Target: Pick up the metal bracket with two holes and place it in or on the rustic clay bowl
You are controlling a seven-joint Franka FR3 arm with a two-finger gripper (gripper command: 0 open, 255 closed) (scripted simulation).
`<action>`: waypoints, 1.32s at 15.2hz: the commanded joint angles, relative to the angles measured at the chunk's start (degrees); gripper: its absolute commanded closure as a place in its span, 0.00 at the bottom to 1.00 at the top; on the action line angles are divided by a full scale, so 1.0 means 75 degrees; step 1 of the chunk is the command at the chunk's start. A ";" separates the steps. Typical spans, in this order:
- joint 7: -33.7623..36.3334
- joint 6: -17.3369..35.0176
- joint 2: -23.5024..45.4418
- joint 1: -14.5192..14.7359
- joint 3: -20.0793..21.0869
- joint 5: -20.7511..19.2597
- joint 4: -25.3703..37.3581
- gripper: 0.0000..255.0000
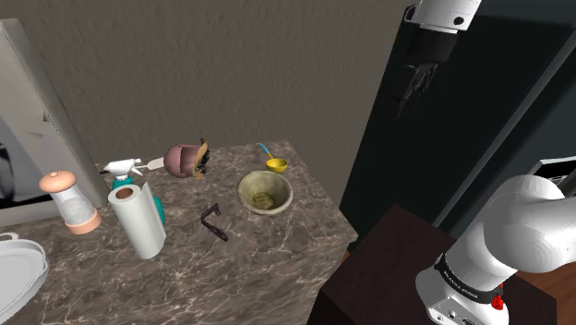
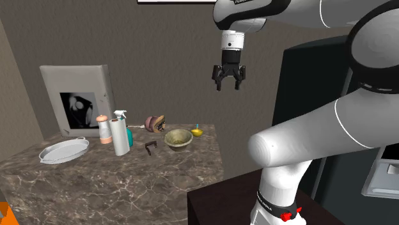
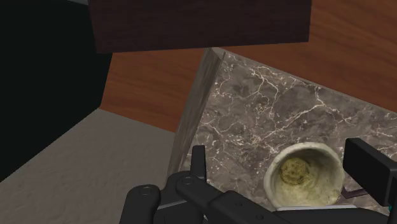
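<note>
A dark, bent metal bracket [image 1: 214, 222] lies flat on the marble counter [image 1: 258, 277], a short way to the shoulder view's left of the beige clay bowl [image 1: 265, 192]. The bowl stands upright with a rough patch at its bottom and nothing else in it. In the second exterior view the bracket [image 2: 151, 148] lies just left of the bowl [image 2: 178, 138]. My gripper [image 1: 413, 88] hangs high in the air, open and holding nothing, beyond the counter's end [image 2: 228, 83]. In the wrist view the bowl [image 3: 302, 175] sits far below, near one of the black fingers [image 3: 369, 167].
On the counter also stand a paper towel roll [image 1: 137, 220], a spray bottle [image 1: 125, 170], a brown round object [image 1: 187, 159], a small yellow cup [image 1: 276, 165], a pink-lidded jar [image 1: 70, 203] and a white tray [image 1: 17, 275]. A dark tall cabinet [image 1: 462, 138] stands behind the stand [image 1: 388, 268].
</note>
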 commanded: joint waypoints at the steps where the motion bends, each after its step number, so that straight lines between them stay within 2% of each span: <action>1: 0.0000 0.0000 0.0000 0.0000 0.0000 0.0000 0.0000 0.00; 12: 0.0844 0.2264 0.2002 0.0331 0.1290 0.0513 -0.0267 0.00; 20: 0.1604 0.3714 0.4022 0.0427 0.2200 0.0345 0.0268 0.00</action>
